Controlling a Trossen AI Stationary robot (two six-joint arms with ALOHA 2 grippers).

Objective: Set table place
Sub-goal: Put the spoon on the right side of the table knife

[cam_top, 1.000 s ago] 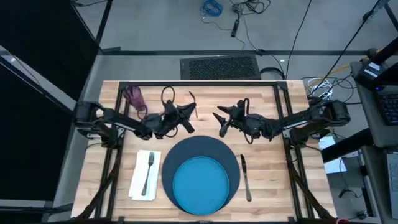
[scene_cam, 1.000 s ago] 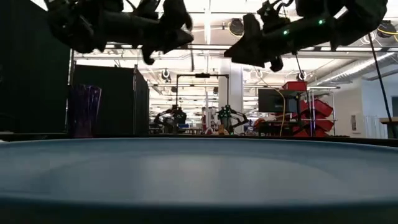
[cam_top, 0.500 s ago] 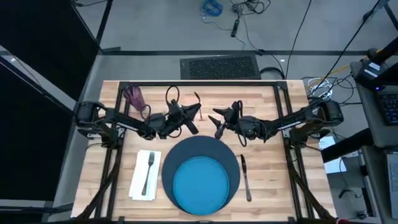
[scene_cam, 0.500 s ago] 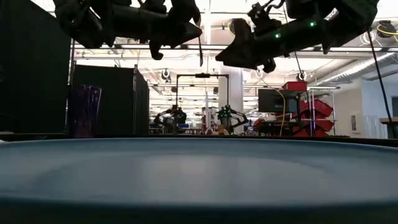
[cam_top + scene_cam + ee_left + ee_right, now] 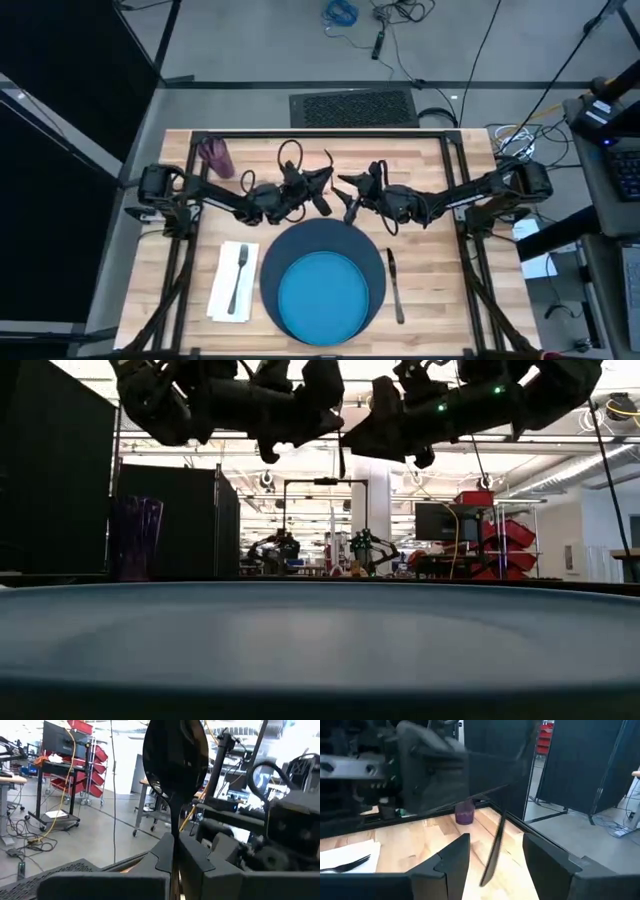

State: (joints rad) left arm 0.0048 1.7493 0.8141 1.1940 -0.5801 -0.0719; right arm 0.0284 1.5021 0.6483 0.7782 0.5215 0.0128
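Note:
My left gripper (image 5: 320,190) is above the table's middle, shut on a metal spoon (image 5: 175,755), whose handle (image 5: 340,460) hangs below it. My right gripper (image 5: 346,195) faces it, open. In the right wrist view the spoon's handle (image 5: 492,852) hangs between the open fingers, apart from both. Nearer lie the dark blue mat (image 5: 276,250) with the blue plate (image 5: 322,295) on it, a white napkin (image 5: 224,288) with a fork (image 5: 238,275) on it, and a knife (image 5: 394,285). The purple cup (image 5: 214,155) stands at the far left. My left gripper pinches the spoon's neck (image 5: 172,834), just under the bowl, between its two fingers. The fingers come about level from the table's left and lie across the spoon. The spoon stands upright, bowl up and handle down, lifted clear of the table.
The black frame (image 5: 320,138) runs around the table (image 5: 430,300). Bare wood shows right of the knife and along the far edge between the cup and the arms. Beyond the table lie a floor grate (image 5: 352,108) and cables.
My left gripper has carried the spoon toward the table's right, up to my right gripper. The right gripper has come a little toward the table's left, so the two now stand close together with the spoon's handle between the right fingers.

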